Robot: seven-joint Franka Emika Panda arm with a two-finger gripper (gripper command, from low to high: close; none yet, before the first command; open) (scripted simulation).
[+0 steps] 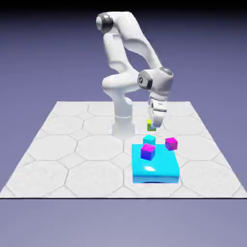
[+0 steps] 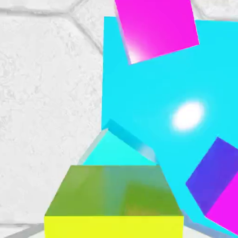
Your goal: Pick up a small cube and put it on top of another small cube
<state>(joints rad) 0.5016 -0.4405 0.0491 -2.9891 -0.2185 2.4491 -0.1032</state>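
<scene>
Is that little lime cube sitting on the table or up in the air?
In the air: the lime cube hangs in the shut gripper, above the teal cube.

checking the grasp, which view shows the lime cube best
The hand view: the lime cube fills the bottom middle, large, top and front faces clear. In the exterior view the lime cube is only a tiny patch under the gripper.

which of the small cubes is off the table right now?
The lime cube, the only yellow-green one, shut in the gripper above the tiles. The teal cube and both magenta cubes sit by or on the cyan slab.
</scene>
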